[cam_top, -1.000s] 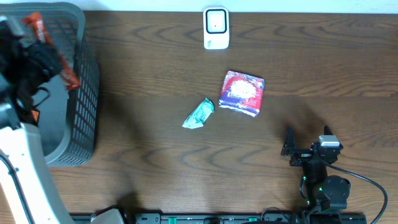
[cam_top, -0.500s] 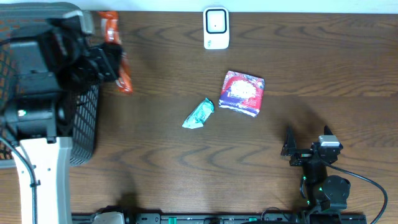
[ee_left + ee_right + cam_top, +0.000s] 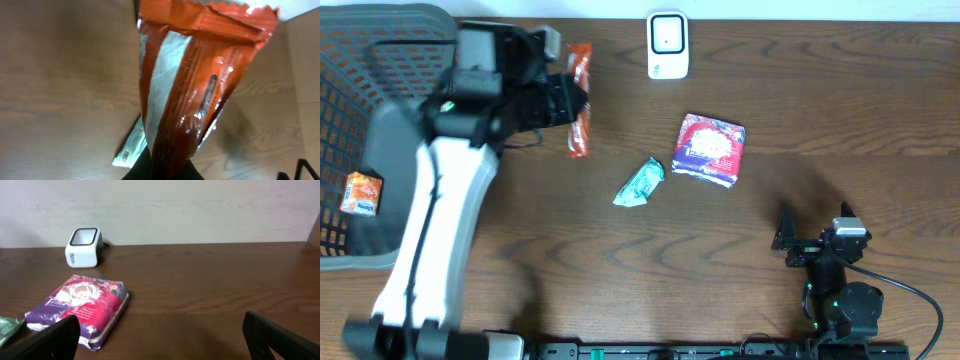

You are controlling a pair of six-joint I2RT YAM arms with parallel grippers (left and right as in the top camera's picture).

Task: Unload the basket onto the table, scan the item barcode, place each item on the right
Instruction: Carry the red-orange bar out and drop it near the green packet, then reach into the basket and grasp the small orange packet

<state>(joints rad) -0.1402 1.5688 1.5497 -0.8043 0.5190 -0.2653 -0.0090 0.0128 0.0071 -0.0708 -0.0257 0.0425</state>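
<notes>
Foil shows only up close: the left wrist view fills with the orange wrapper, crinkled, silver down one side, clamped in the left gripper. From overhead it is held over the table, left of the scanner at the far edge. The right wrist view shows the right gripper spread wide, empty, facing a pink packet. A green packet lies mid-table, a basket far left. Dark wood, pale wall.
</notes>
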